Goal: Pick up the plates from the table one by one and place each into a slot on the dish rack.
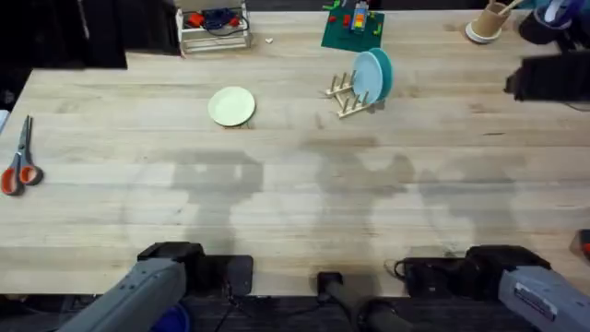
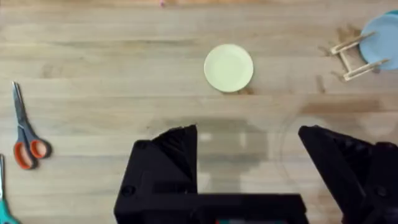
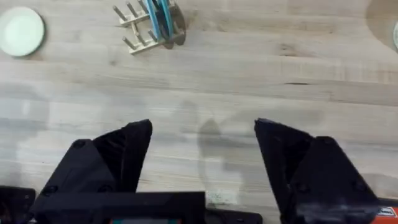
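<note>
Light wooden table (image 1: pixel 295 184), dish rack (image 1: pixel 346 92) toward its far side. Teal-blue plate (image 1: pixel 373 76) upright in rack slot; cream-yellow plate (image 1: pixel 231 106) flat, well left of rack. Left gripper (image 2: pixel 249 162) and right gripper (image 3: pixel 202 155) spread wide, empty, high above the table.

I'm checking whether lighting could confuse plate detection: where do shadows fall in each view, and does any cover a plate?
Overhead: soft arm shadows darken the table in the near middle, short of the cream plate and the teal plate in the dish rack. Left wrist: a gripper shadow lies just ahead of the open fingers. Right wrist: a faint shadow between the fingers. Neither plate is shaded.
</note>
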`<state>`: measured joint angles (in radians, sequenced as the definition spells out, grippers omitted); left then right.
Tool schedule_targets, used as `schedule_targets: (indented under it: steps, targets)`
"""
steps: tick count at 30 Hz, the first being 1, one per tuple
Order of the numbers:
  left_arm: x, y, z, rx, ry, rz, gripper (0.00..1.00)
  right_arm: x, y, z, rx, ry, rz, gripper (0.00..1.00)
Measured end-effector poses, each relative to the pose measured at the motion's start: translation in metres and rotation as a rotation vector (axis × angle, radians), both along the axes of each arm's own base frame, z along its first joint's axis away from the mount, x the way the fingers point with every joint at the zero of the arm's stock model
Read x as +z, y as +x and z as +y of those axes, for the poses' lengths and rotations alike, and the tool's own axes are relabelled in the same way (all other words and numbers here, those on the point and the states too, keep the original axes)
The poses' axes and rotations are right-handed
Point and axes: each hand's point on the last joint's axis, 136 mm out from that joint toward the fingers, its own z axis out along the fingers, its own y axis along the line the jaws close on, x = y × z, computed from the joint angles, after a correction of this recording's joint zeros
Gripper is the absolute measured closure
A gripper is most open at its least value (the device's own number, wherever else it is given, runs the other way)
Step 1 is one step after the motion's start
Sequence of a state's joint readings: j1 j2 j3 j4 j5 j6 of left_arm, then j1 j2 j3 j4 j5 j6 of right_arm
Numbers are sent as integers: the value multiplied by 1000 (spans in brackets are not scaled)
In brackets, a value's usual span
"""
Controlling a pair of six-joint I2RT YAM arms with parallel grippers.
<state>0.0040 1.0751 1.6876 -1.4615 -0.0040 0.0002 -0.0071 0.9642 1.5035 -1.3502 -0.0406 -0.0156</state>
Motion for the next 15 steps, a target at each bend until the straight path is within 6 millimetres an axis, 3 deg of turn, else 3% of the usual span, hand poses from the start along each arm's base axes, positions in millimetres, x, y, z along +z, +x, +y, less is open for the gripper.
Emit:
schedule_targets:
  steps: [7, 15]
  targets:
    - [-5, 13, 0, 0, 0, 97, 8, -10, 21, -1, 31, -26, 80, 8]
    - [-10, 15, 0, 0, 0, 126, 8, -13, 24, -1, 64, -49, 95, 7]
